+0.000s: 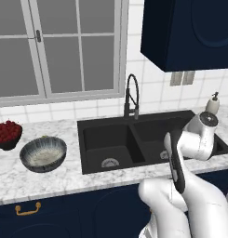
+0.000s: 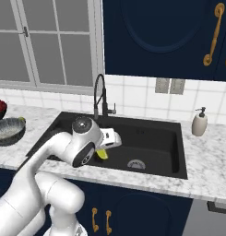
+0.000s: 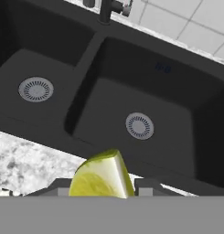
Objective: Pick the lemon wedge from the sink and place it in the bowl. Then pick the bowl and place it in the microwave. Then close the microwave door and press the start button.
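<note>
Gripper (image 3: 102, 189) jaws clamp the lemon wedge (image 3: 102, 176), lifted above the front rim of the sink (image 3: 145, 82); the hand view shows the yellow flesh up close with two round steel drains below, one per basin. From the right base view the lemon wedge (image 2: 102, 154) peeks out under the white hand over the sink's front edge. Across the marble counter (image 1: 50, 181), the left base view shows one bowl (image 1: 43, 154) near the front edge, nothing visible in its pale interior, and beside it one dark bowl of red fruit (image 1: 7, 133) at the left edge.
</note>
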{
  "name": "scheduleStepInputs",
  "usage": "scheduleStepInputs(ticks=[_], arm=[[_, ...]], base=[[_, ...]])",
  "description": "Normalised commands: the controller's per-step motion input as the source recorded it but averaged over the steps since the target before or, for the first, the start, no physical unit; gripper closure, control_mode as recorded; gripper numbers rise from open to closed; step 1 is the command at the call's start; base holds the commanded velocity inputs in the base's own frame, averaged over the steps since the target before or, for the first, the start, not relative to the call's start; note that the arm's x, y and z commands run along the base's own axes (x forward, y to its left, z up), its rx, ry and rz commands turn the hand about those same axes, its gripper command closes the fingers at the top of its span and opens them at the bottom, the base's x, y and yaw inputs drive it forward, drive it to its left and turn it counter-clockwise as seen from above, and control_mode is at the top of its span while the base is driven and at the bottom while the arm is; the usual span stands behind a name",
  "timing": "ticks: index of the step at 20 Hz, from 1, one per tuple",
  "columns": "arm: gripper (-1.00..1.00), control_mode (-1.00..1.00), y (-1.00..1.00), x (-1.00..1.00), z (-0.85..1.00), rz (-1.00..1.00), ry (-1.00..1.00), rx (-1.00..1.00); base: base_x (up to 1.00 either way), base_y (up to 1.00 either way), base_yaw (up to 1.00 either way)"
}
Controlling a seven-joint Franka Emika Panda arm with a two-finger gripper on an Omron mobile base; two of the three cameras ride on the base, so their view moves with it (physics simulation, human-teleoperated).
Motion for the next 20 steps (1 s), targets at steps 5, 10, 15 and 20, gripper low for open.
scheduleStepInputs(ticks=[5,10,15,20], arm=[[1.00,-1.00,1.00,-0.39,0.58,0.00,0.00,0.00],[1.00,-1.00,1.00,-0.19,0.48,0.00,0.00,0.00],[1.00,-1.00,1.00,0.00,0.13,0.00,0.00,0.00],[1.00,-1.00,1.00,0.00,0.09,0.00,-0.01,0.00]], base=[[0.00,0.00,0.00],[0.00,0.00,0.00],[0.00,0.00,0.00],[0.00,0.00,0.00]])
